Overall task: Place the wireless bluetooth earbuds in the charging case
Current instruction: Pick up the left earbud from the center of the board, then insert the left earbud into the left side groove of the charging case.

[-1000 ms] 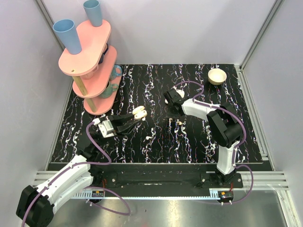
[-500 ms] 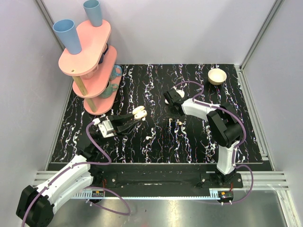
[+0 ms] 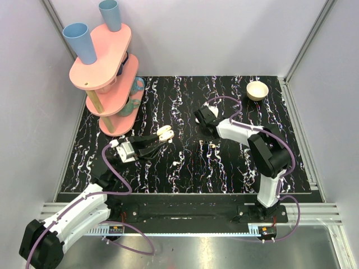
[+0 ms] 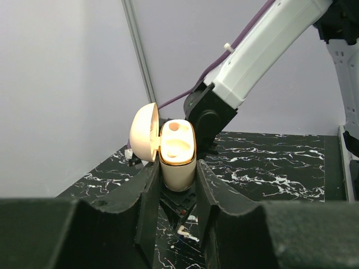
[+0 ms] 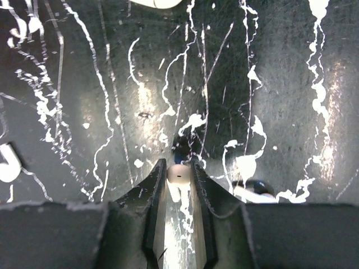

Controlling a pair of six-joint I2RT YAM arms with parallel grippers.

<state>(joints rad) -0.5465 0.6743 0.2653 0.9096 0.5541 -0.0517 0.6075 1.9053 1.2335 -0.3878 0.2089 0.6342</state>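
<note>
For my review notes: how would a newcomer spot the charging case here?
Start at the pink tiered rack at the table's far left. Just right of its base, the left gripper holds the charging case: cream, lid flipped open, unlike the tiny white earbuds nearby.

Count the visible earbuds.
2: one earbud between the right end effector's fingers; second earbud loose on the table near the case in the left end effector. More may be hidden.

A pink tiered stand point(image 3: 106, 53) holds blue cups point(image 3: 79, 42), well apart from a cream bowl point(image 3: 257, 90).
</note>
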